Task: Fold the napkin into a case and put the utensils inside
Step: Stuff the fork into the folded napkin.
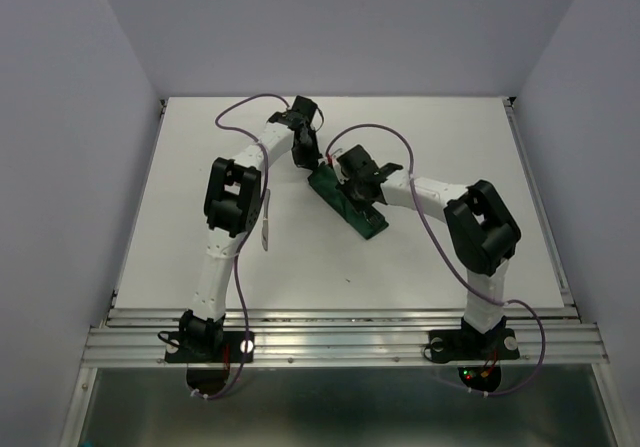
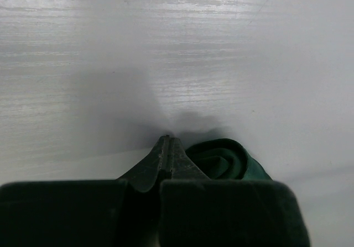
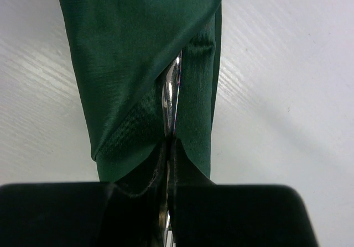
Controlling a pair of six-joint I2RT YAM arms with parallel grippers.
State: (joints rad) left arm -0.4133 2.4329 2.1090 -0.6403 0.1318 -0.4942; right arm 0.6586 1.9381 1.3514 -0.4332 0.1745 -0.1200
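A white desk (image 1: 430,137) with faint streaky grain fills the middle of the frame. Plain pale lavender walls (image 1: 340,27) close it in at the top, left and right. Aluminium rails (image 1: 340,339) cross the lower frame. The light is soft and even.

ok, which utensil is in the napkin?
The utensil in the right gripper: its silver end sits under the napkin fold. The other utensil lies bare on the table, ungripped.

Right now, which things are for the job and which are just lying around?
For the job: napkin; utensil pinched in the right gripper; second utensil lying loose.
Just there: table; purple cables.
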